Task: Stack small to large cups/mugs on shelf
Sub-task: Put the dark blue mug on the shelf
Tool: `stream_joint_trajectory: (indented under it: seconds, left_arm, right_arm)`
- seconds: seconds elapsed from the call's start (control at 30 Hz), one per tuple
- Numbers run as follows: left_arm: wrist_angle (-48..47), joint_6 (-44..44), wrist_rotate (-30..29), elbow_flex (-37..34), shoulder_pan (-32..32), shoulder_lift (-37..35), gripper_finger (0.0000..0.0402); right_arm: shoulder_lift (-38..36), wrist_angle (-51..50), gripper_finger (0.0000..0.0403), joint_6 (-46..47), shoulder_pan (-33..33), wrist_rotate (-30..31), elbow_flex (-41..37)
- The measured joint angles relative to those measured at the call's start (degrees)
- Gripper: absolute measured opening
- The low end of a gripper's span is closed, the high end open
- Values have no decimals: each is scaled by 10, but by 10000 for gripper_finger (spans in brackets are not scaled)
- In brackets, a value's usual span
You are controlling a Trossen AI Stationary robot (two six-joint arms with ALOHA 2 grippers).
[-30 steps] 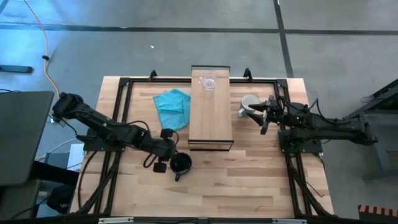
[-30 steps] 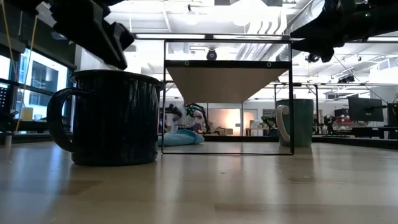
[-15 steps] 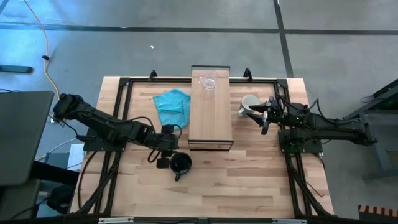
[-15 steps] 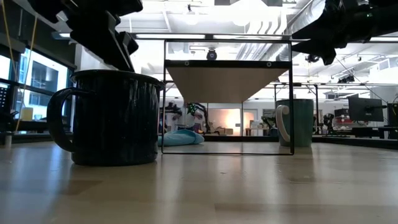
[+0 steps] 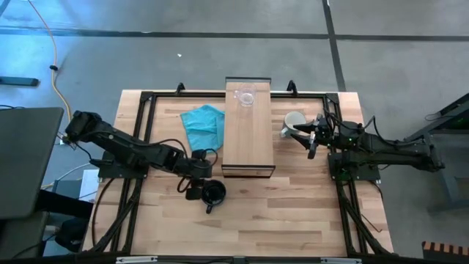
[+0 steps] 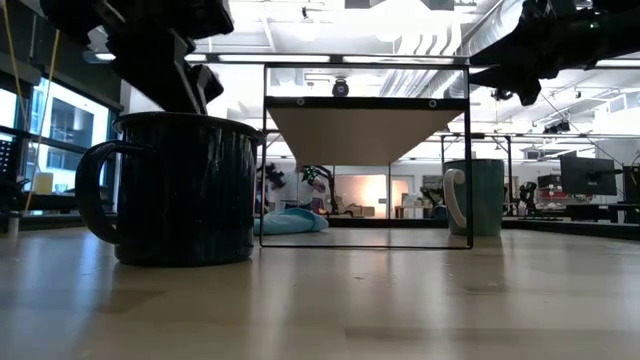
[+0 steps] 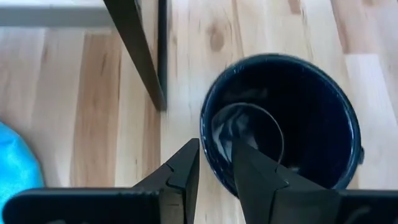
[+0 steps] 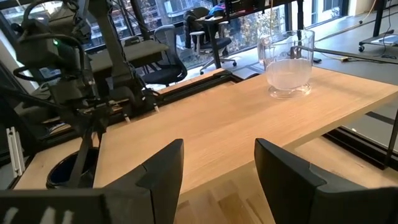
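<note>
On the table's near side, just off the shelf's (image 5: 248,126) front left corner, I see the black mug (image 5: 213,193) standing upright with its handle toward the near edge. My left gripper (image 7: 214,163) hangs right at its rim; from the wrist camera the two dark fingers (image 7: 184,167) stand a narrow gap apart with the mug's wall lined up between them, but I cannot tell whether they are pinching it. Inside, the mug shows only a glossy dark bottom.

Up on the shelf's far end sits the clear glass cup (image 5: 245,97), upright, nothing visible in it. Right of the shelf stands the green mug (image 5: 293,121) on the table, with my right gripper (image 8: 217,165) beside it, fingers spread wide and holding nothing.

A teal cloth (image 5: 203,126) lies crumpled left of the shelf.
</note>
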Motion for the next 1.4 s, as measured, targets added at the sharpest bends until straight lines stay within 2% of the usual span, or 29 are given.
stream_joint_trajectory:
  seconds: [0.7,1.4]
  left_arm:
    - [16,-17,14,0,0,37,83]
    - [7,-30,21,0,16,37,83]
  right_arm:
    - [-4,-4,188,9,0,0,0]
    - [-4,-9,188,15,0,-1,0]
